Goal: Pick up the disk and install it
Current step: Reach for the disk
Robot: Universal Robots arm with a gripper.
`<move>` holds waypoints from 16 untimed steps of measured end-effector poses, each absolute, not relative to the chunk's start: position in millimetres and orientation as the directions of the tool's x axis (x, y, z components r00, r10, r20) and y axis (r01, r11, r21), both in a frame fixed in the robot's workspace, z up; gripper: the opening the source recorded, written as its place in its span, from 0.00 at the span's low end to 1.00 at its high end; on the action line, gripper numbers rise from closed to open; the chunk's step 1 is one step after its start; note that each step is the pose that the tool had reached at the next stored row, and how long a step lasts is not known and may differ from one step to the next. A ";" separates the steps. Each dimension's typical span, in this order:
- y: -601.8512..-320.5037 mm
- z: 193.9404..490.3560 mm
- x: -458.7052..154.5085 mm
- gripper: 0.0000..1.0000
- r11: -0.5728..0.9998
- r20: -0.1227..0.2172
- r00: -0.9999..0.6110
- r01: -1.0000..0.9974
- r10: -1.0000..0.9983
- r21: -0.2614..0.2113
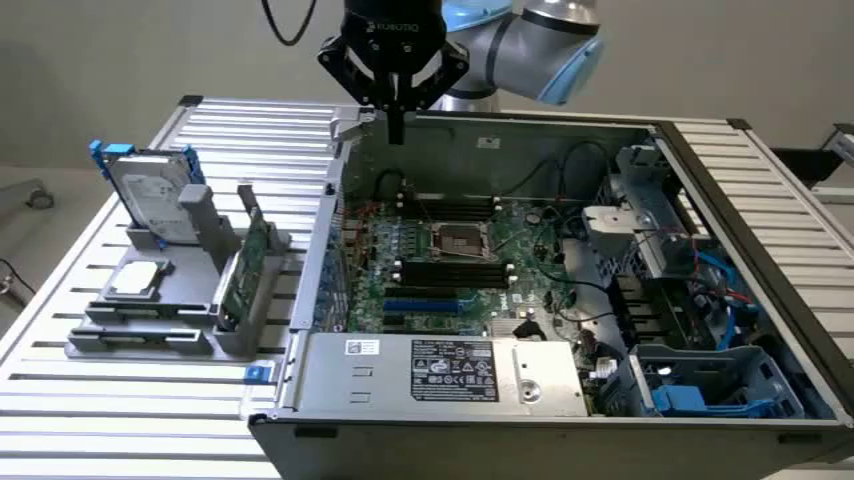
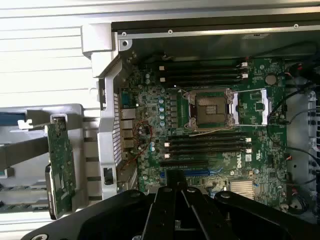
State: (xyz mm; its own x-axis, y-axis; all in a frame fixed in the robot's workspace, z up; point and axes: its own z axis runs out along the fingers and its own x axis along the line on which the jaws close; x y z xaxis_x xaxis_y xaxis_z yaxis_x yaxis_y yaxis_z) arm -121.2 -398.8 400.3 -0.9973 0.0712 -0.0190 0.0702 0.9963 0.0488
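We see the black two-fingered pincer (image 1: 395, 136) hanging with its fingers pressed together and nothing between them, above the motherboard in the open grey metal computer case (image 1: 507, 145). The wrist view shows the same closed tips (image 2: 175, 182) looking down on the green motherboard (image 2: 210, 150) directly beneath.

The rectangular silver-grey metal disk (image 1: 150, 192), with its white label and bright blue plastic carrier rails, stands well apart from the pincer, off toward the exterior view's left and outside the case. It leans upright in a grey plastic holder (image 1: 147, 335) on the slatted aluminium table (image 1: 80, 420). Between it and the pincer stands the thin green circuit card (image 1: 248, 262), on edge in the same holder. The small square silver chip (image 1: 140, 280) lies flat just in front of the disk. The pick has not yet been made.

A blue strip at the edge of the wrist view may be one of the disk's rails, though we cannot be sure.

We judge the disk rigid and fairly heavy, with smooth metal faces that could slip. It looks sensitive to knocks. The free upper edge, across the two flat faces and clear of the holder, seems the soundest place to grip.
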 end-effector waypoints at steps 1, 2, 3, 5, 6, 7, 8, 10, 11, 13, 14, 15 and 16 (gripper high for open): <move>-398.8 400.3 -121.2 0.11 0.996 -0.019 -0.997 0.070 0.071 0.049; -398.8 400.3 -121.2 0.11 0.996 -0.019 -0.997 0.070 0.071 0.049; -398.8 400.4 -121.2 0.11 0.996 -0.019 -0.997 0.070 0.071 0.049; -398.8 400.4 -121.2 0.11 0.996 -0.019 -0.997 0.070 0.071 0.049; -398.8 400.4 -121.2 0.11 0.996 -0.019 -0.997 0.070 0.071 0.049; -398.8 400.4 -121.2 0.11 0.996 -0.019 -0.997 0.070 0.071 0.049; -398.8 400.5 -121.2 0.11 0.996 -0.019 -0.997 0.070 0.071 0.049; -398.8 400.5 -121.3 0.11 0.996 -0.019 -0.997 0.070 0.071 0.049; -398.8 400.6 -122.1 0.11 0.996 -0.019 -0.997 0.071 0.072 0.049; -398.8 400.6 -129.4 0.11 0.996 -0.019 -0.997 0.070 0.071 0.049; -398.8 400.6 -133.8 0.11 0.996 -0.019 -0.997 0.070 0.071 0.049; -398.8 400.6 -138.7 0.11 0.996 -0.019 -0.997 0.070 0.071 0.049; -398.8 400.5 -143.2 0.11 0.996 -0.019 -0.997 0.070 0.071 0.049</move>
State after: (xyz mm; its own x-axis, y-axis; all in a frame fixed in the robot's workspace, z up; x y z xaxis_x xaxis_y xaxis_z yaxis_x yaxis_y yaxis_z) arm -143.2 -398.8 400.5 -0.9973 0.0712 -0.0190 0.0701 0.9963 0.0495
